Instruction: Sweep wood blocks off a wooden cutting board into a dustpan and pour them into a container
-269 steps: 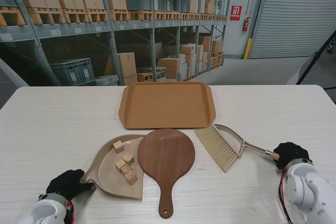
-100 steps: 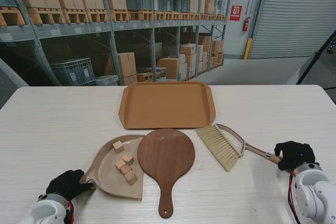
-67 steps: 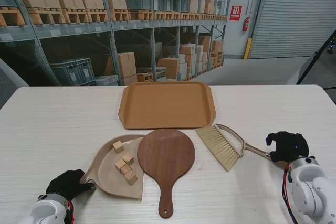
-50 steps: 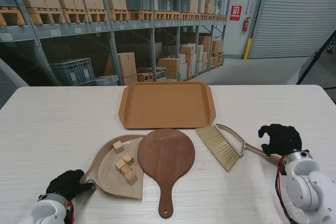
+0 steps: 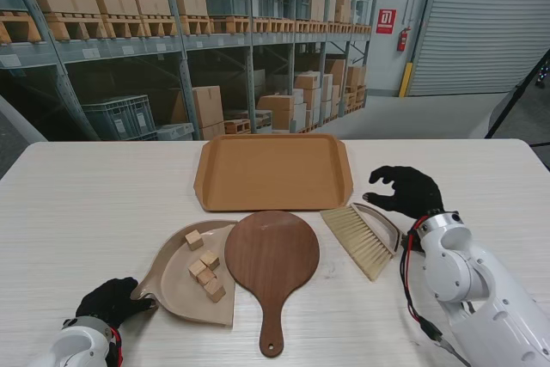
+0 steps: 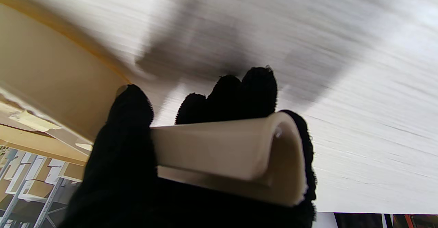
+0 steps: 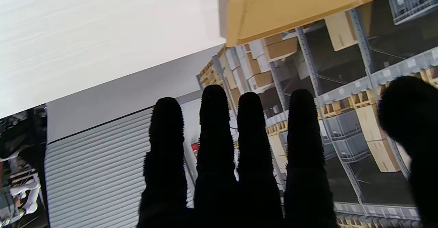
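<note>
Several small wood blocks [image 5: 204,265] lie in the beige dustpan [image 5: 176,285], which rests on the table left of the round wooden cutting board [image 5: 272,257]. My left hand [image 5: 109,301] is shut on the dustpan's handle [image 6: 226,152] at the near left. The hand brush [image 5: 363,235] lies on the table right of the board. My right hand [image 5: 406,188] hovers open with spread fingers [image 7: 214,142] just beyond the brush, holding nothing. The orange tray [image 5: 273,171] sits farther from me, behind the board.
The tray's corner [image 7: 291,5] shows in the right wrist view past the table edge. Warehouse shelving with boxes stands beyond the table's far edge. My right forearm [image 5: 468,290] crosses the near right of the table.
My right hand let go of the brush handle, opened, and moved left and away from me to beyond the brush. The brush stayed on the table. The left hand and dustpan held still.
</note>
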Robot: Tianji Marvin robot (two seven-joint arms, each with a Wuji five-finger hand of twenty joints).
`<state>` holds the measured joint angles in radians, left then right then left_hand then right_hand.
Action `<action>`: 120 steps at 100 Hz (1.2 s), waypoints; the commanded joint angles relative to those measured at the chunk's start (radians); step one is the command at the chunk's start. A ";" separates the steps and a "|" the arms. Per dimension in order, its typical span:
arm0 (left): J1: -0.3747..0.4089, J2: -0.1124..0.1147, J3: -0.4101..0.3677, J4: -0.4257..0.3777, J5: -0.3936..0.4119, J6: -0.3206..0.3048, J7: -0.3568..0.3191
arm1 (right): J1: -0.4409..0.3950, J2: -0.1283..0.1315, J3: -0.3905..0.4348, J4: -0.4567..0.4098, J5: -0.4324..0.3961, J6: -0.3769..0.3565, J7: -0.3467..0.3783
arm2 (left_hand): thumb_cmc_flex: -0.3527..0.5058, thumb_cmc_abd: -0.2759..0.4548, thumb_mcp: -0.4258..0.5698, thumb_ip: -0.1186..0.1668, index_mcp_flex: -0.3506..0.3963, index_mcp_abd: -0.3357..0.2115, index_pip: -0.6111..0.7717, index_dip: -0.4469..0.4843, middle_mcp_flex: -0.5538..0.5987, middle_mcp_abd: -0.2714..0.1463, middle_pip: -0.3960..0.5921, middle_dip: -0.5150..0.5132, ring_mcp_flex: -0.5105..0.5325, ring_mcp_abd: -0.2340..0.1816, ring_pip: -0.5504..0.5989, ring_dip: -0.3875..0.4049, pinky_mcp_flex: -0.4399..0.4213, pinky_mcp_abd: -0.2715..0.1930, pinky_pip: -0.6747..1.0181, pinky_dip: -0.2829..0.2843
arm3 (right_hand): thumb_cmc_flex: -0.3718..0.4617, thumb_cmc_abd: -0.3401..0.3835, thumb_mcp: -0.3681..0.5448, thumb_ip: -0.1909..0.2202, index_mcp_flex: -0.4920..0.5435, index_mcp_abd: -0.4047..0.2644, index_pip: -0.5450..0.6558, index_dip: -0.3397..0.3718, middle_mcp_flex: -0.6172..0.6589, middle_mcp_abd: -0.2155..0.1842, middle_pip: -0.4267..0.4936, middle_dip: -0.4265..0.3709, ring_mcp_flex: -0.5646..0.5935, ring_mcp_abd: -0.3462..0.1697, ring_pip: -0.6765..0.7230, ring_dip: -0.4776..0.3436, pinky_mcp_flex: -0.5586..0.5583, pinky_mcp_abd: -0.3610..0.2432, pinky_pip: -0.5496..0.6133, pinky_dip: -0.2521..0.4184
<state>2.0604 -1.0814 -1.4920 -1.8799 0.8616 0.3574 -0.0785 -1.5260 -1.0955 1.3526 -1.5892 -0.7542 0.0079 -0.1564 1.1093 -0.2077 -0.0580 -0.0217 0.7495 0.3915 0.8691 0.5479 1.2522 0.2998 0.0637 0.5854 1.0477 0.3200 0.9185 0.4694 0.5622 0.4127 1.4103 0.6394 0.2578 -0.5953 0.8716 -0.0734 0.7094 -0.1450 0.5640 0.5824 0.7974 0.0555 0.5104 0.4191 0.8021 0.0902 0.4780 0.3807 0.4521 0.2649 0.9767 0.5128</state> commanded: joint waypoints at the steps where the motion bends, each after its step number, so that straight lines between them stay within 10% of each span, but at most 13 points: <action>1: 0.002 -0.004 0.003 -0.006 -0.003 0.003 -0.018 | 0.019 -0.021 -0.023 -0.007 0.011 -0.003 0.014 | 0.127 0.146 0.055 -0.001 0.070 -0.033 0.024 0.012 0.005 -0.221 0.958 0.008 0.031 -0.104 0.033 0.010 -0.041 -0.021 0.009 0.012 | -0.054 0.049 -0.034 0.033 -0.035 0.028 -0.025 -0.017 -0.012 0.021 -0.029 -0.022 -0.014 0.013 -0.031 -0.019 -0.023 0.044 -0.028 0.007; 53: 0.012 -0.007 -0.001 -0.007 -0.008 0.017 -0.004 | 0.181 -0.085 -0.258 0.276 0.371 -0.179 -0.025 | 0.127 0.149 0.053 0.000 0.070 -0.032 0.021 0.018 0.004 -0.222 0.965 0.008 0.029 -0.102 0.037 0.010 -0.042 -0.022 0.007 0.019 | -0.162 0.171 -0.144 0.037 -0.071 0.061 -0.050 -0.043 -0.089 0.027 -0.102 -0.086 -0.081 -0.013 -0.157 -0.073 -0.060 0.015 -0.171 -0.044; 120: 0.077 -0.014 -0.070 -0.045 -0.020 -0.004 0.002 | 0.190 -0.104 -0.324 0.333 0.466 -0.181 -0.009 | 0.126 0.161 0.053 0.001 0.060 -0.032 0.017 0.024 -0.009 -0.215 0.989 0.019 0.015 -0.099 0.049 0.017 -0.072 -0.025 0.001 0.030 | -0.172 0.179 -0.138 0.037 -0.092 0.064 -0.022 -0.068 -0.121 0.025 -0.068 -0.111 -0.093 -0.007 -0.141 -0.086 -0.057 0.026 -0.163 -0.028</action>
<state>2.1177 -1.0924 -1.5476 -1.9101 0.8528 0.3705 -0.0607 -1.3215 -1.1984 1.0266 -1.2538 -0.2843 -0.1822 -0.1828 1.1093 -0.1986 -0.0620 -0.0217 0.7495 0.3913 0.8600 0.5589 1.2410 0.2998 0.0754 0.5878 1.0430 0.3200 0.9207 0.4701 0.5406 0.4150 1.4111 0.6395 0.1131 -0.4426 0.7506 -0.0641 0.6222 -0.0817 0.5278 0.5269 0.7204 0.0893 0.4227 0.3228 0.7276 0.0955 0.3294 0.3053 0.3973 0.2823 0.8052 0.4784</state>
